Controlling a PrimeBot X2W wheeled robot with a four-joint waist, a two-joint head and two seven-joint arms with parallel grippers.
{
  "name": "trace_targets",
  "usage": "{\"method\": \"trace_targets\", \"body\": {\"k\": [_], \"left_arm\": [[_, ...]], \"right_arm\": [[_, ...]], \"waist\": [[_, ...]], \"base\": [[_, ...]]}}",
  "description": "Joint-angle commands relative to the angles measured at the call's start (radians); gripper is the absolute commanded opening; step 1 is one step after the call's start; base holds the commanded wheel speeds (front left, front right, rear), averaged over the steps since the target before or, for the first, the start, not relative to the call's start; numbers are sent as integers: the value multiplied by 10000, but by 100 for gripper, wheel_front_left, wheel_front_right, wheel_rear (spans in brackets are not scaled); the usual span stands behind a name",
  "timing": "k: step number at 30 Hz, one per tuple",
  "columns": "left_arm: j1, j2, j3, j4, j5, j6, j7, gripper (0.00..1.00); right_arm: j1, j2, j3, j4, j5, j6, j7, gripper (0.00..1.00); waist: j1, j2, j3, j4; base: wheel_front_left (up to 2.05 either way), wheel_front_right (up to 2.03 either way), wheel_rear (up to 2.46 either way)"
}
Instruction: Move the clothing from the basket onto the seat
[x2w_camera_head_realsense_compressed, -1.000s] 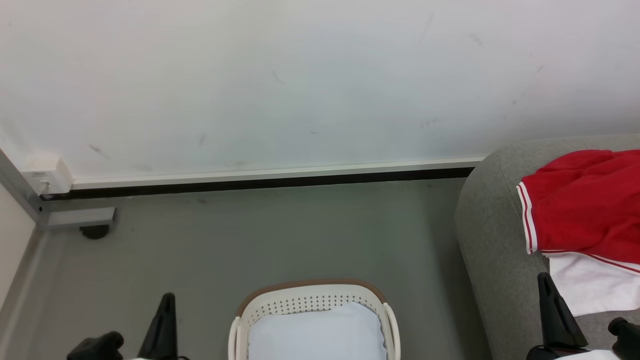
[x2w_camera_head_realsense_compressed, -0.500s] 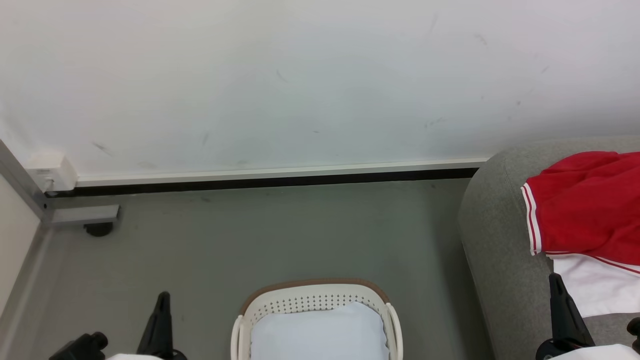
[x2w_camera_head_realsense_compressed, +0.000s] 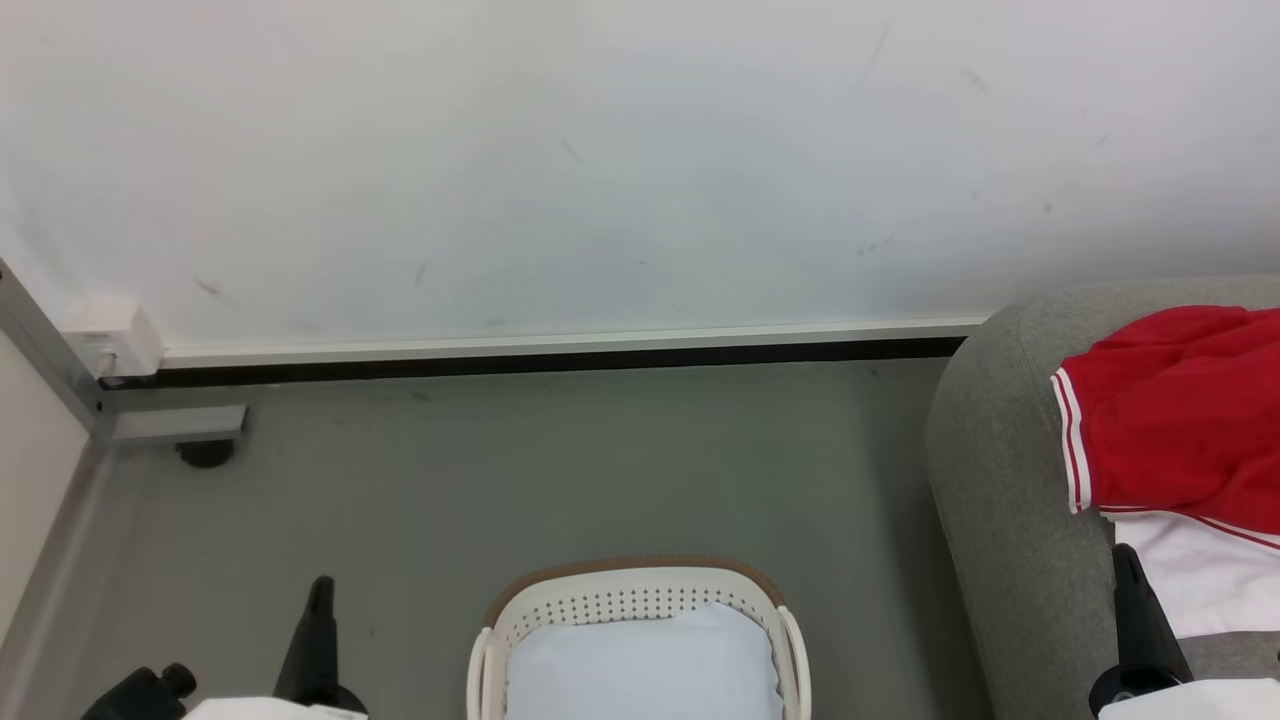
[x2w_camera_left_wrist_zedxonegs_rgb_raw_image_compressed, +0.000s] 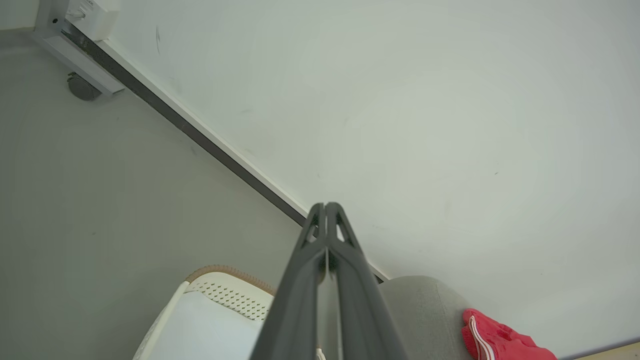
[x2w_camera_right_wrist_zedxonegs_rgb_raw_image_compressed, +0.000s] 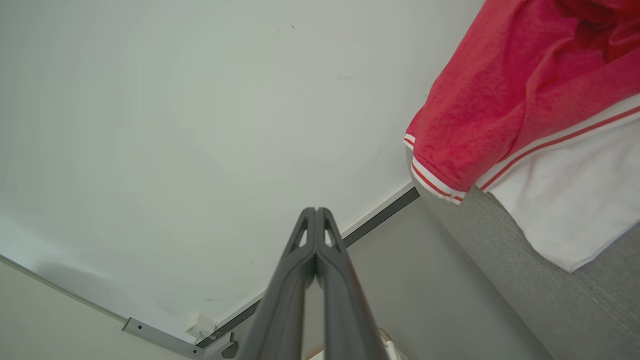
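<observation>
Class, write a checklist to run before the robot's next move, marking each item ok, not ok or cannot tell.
1. The clothing lies on the seat: ok.
2. No red fabric in the visible part of the basket, where a pale cushion lies: ok.
3. Anything under the cushion or in the basket's cut-off part: cannot tell.
4. The left gripper is shut and holds nothing: ok.
5. The right gripper is shut and holds nothing: ok.

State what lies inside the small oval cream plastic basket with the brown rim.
A pale bluish-white flat cushion fills what shows inside the cream plastic basket. Anything beneath that cushion is hidden, and the basket's near end runs off the picture.
</observation>
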Motion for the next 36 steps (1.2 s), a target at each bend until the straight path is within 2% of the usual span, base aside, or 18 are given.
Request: {"method": "trace_targets", "body": {"k": [1,19,36], "left_arm": [[-235,54,67,-122,-328,-48,65,0],[-377,55,201,-76,-2489,-87,623,0],[-483,57,304,-38,-4094,-115,1062,0]], "right_arm": [[-249,-16,-92,-84,301,-7,68,0],[-367,85,-397,0,2148,-10,634,0],[-435,157,-638,65,3545,-12,1068,0]], "waist": [[0,0,1,9],[0,0,19,141],[0,0,34,257]], "base": [[0,0,0],[0,0,0],[0,0,0]]}}
